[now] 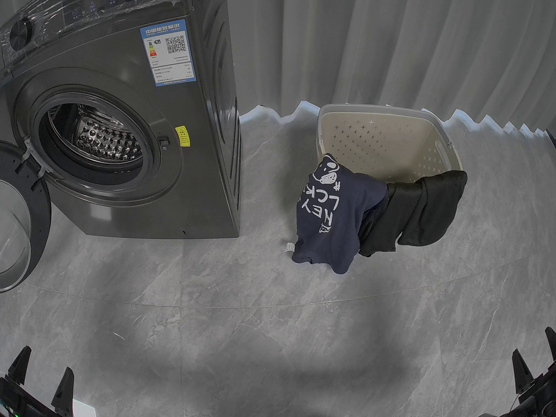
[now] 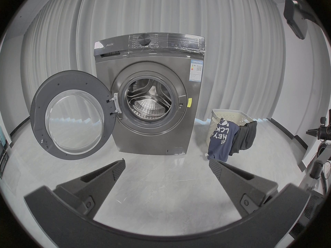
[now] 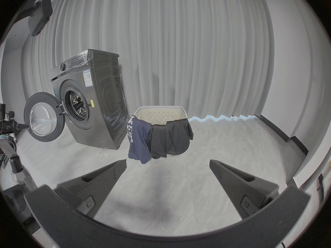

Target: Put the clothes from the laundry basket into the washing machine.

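Note:
A grey washing machine [image 1: 133, 123] stands at the left with its round door [image 1: 17, 215] swung open and the drum [image 1: 98, 137] bare. To its right sits a cream laundry basket [image 1: 385, 140]. A navy printed shirt [image 1: 333, 215] and a black garment [image 1: 414, 209] hang over the basket's near rim toward the floor. My left gripper [image 1: 40, 380] is low at the near left, open and holding nothing. My right gripper [image 1: 536, 357] is low at the near right, open too. Both are well short of the basket [image 3: 160, 114] and machine [image 2: 151, 93].
Grey stone-look floor [image 1: 260, 331] spreads wide between me and the basket. A white curtain [image 1: 394, 36] runs behind the machine and basket. A small white tag [image 1: 289, 248] sticks out from the navy shirt's edge near its hem.

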